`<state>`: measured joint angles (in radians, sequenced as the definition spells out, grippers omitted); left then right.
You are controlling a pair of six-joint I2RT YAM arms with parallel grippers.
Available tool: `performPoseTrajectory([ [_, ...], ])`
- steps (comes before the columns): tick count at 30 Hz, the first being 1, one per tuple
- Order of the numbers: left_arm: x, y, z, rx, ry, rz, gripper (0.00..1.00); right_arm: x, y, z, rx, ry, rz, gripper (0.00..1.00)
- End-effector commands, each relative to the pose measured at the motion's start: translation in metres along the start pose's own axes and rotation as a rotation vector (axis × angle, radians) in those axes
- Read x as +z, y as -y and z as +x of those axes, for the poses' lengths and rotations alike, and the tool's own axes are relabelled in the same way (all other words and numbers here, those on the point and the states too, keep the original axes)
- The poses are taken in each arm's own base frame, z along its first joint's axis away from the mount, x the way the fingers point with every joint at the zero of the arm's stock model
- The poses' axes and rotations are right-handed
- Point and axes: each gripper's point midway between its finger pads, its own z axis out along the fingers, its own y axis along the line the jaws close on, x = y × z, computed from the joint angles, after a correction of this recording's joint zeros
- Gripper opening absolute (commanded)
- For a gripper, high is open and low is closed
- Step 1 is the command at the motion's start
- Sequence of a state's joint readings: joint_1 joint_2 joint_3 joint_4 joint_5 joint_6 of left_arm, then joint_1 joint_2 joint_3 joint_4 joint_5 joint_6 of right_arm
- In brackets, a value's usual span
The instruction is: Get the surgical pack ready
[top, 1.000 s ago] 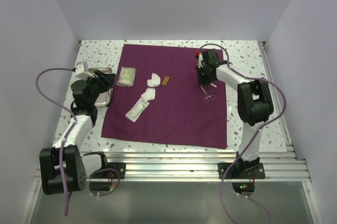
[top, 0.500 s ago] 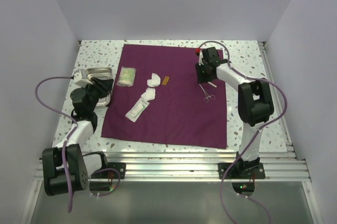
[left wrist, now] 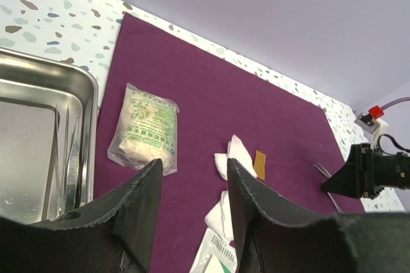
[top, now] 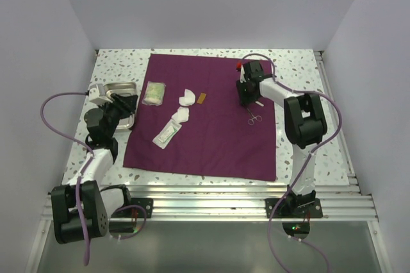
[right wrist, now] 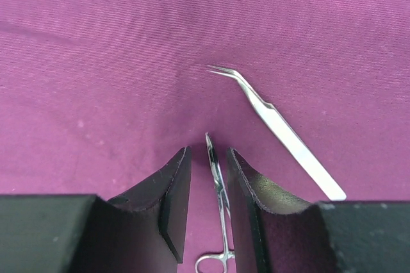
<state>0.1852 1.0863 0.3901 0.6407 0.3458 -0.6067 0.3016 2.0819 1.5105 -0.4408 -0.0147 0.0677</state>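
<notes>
The plum-purple cloth [top: 211, 138] lies spread flat on the table. On it are a gauze packet [top: 154, 92], white gauze pieces [top: 186, 97], a flat packet [top: 166, 133] and a tan strip [top: 201, 98]. The steel tray [left wrist: 38, 81] with thin instruments [left wrist: 67, 151] sits off the cloth's left edge. My left gripper [left wrist: 192, 202] hovers open and empty by the tray. My right gripper [right wrist: 208, 152] is open low over the cloth. Its fingers straddle the tips of ring-handled forceps [right wrist: 221, 209] that lie flat, with a gap on both sides. Bent tweezers [right wrist: 275, 125] lie just to the right.
White walls close in the speckled table [top: 301, 68] at the back and sides. A metal rail [top: 333, 93] runs along the right edge. The left arm's purple cable [top: 48, 109] loops out to the left.
My right gripper has opened from shut, and the forceps now lie free between its fingers. My left gripper has drawn back from the tray, uncovering more of it.
</notes>
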Motion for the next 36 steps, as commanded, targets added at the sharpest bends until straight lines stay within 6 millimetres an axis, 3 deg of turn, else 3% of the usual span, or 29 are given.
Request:
performPoseTrajectory([
  [1,0.002,0.011,-0.023,0.065,0.060,0.046,0.49,-0.002,0.004,-0.027,-0.004,0.076,0.031,0.33],
  [11,0.002,0.003,-0.023,0.044,0.060,-0.004,0.54,0.004,0.007,-0.024,-0.021,0.055,0.068,0.32],
  [14,0.000,0.000,-0.023,0.046,0.074,-0.017,0.66,0.006,0.006,-0.023,-0.031,0.048,0.076,0.32],
  [23,-0.007,-0.010,-0.030,0.023,0.127,-0.088,0.70,0.013,0.001,-0.017,-0.049,0.024,0.079,0.29],
  [27,-0.017,-0.037,-0.036,-0.085,0.179,-0.261,0.87,0.013,0.004,-0.012,-0.047,0.004,0.103,0.20],
  [32,-0.022,-0.035,-0.043,-0.087,0.211,-0.260,0.96,0.009,-0.002,-0.013,-0.038,0.022,0.069,0.10],
  [34,-0.023,-0.038,-0.041,-0.103,0.210,-0.278,1.00,0.005,-0.003,-0.016,-0.035,0.032,0.062,0.11],
  [36,-0.025,-0.041,-0.038,-0.134,0.212,-0.295,1.00,0.002,-0.003,-0.017,-0.036,0.035,0.062,0.21],
])
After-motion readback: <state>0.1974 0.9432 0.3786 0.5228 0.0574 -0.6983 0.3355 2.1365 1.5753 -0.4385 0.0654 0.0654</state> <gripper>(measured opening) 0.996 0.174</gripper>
